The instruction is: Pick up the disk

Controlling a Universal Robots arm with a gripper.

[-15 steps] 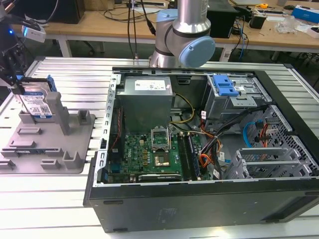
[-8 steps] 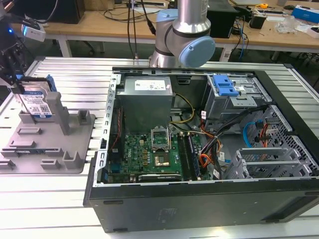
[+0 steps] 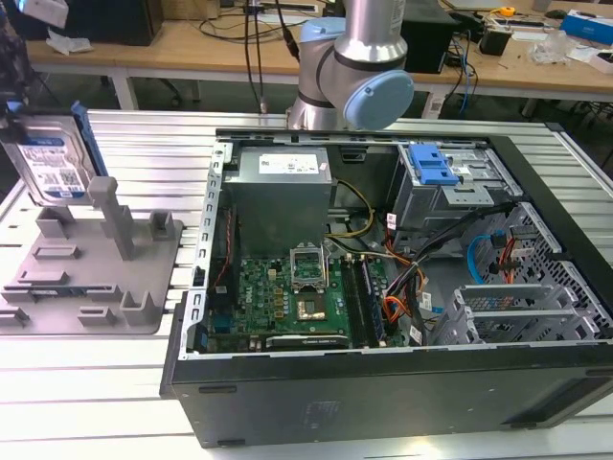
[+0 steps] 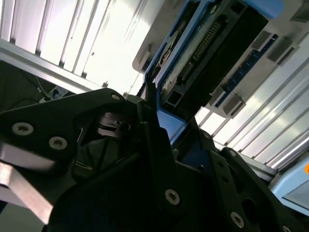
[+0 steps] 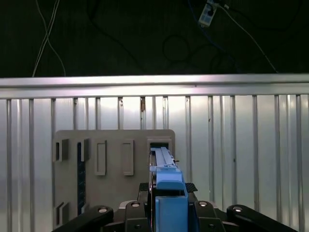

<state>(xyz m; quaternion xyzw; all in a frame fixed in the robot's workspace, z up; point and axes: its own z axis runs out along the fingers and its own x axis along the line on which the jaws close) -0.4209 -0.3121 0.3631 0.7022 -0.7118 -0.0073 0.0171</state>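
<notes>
disk (image 3: 53,158) upright above grey holder (image 3: 86,273), open computer case (image 3: 383,287) beside

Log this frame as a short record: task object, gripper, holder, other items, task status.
task object: the disk, upright, raised above the grey holder at the exterior view's left
gripper: gripper closed on the disk's blue side rails in the first wrist view
holder: grey holder with upright posts, on the slatted metal table
other items: open computer case; blue-fronted drive cage inside it
task status: disk gripped and lifted
</notes>
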